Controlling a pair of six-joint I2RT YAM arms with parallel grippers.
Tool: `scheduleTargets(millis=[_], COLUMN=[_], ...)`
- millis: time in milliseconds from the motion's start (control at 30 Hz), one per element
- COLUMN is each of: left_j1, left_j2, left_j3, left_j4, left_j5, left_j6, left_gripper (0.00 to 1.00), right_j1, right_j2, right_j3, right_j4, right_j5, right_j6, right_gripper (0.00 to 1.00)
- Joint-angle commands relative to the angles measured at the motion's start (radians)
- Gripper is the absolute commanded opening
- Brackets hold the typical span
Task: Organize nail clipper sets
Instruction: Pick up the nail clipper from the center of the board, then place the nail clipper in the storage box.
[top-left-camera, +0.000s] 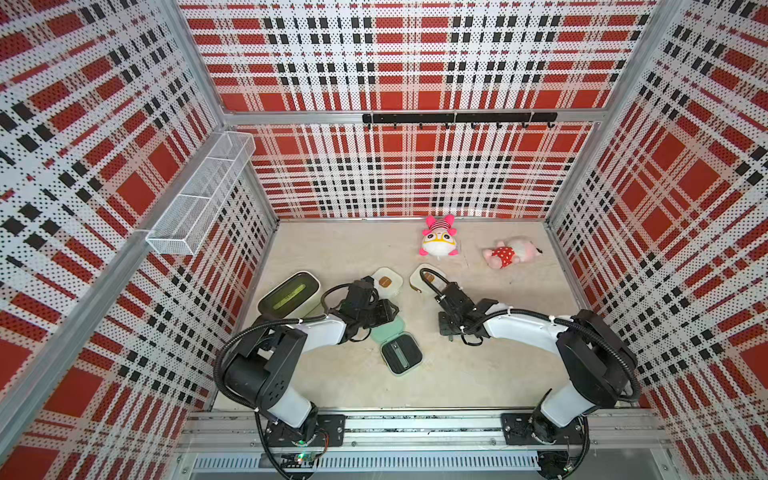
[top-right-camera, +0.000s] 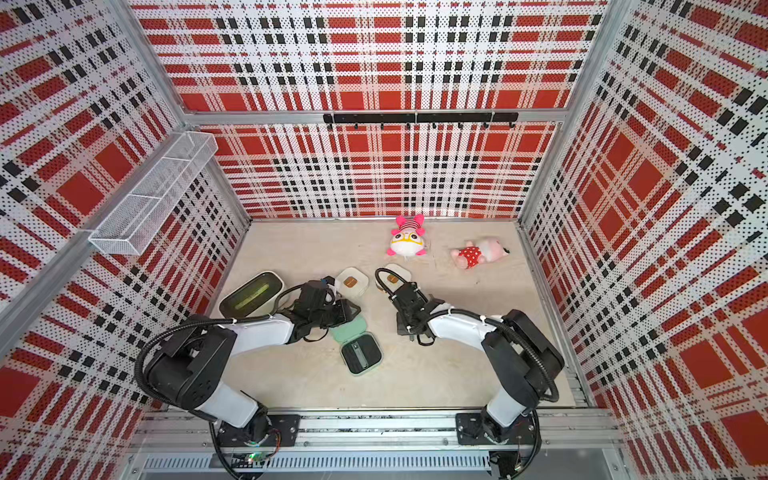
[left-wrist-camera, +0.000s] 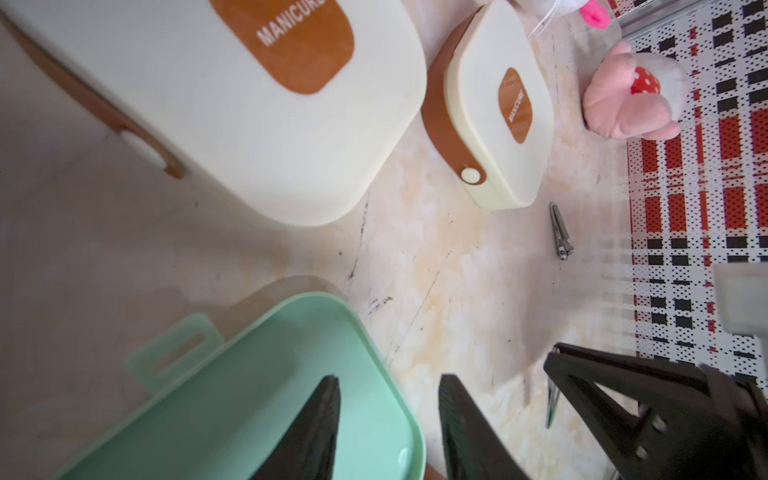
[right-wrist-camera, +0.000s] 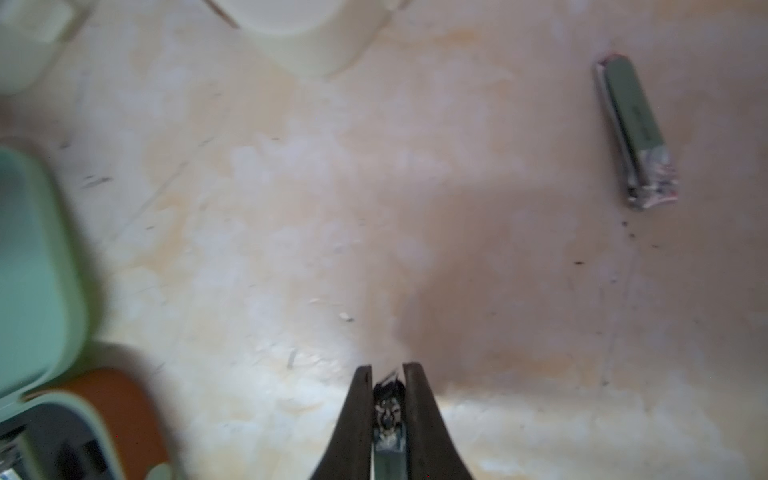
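**Right gripper loaded with a clipper; green case open to receive it.**

We find the right gripper (right-wrist-camera: 387, 368) pinching a silver clipper (right-wrist-camera: 388, 415) at mid-desk (top-left-camera: 478, 374). The left gripper (left-wrist-camera: 388, 377) stands spread astride the lid (left-wrist-camera: 270, 395) rim of the open green case (top-left-camera: 401, 353), which lies nearer the front edge. A second clipper (right-wrist-camera: 636, 133) lies loose, and two cream cases (left-wrist-camera: 249, 124) (left-wrist-camera: 498, 124) sit closed behind. We judge that the slick, narrow clipper may pivot or slip in the pinch or miss the black insert (top-right-camera: 360, 353). The left fingers (left-wrist-camera: 316, 419) may also nudge the lid and shift the case.
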Motion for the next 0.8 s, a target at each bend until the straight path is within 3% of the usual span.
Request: scheduleTargets(millis=[0, 333, 767], left_j1=[0.019, 0.05, 0.068], left_j2=[0.016, 0.024, 0.043], left_j3=[-0.012, -0.032, -0.052], left_j4=[-0.01, -0.025, -0.019], left_j5=[-0.013, -0.032, -0.035], left_j6=[0.014, 0.02, 0.027], left_gripper=[0.44, 0.43, 0.42], right_j1=[0.065, 0.217, 0.284], right_j2=[-0.023, 0.032, 0.109], right_j3=[0.039, 0.078, 0.094], right_j4=[0.054, 0.168, 0.225], right_j5=[0.027, 0.012, -0.047], right_j6=[-0.044, -0.16, -0.184], right_gripper=[0.07, 0.05, 0.06])
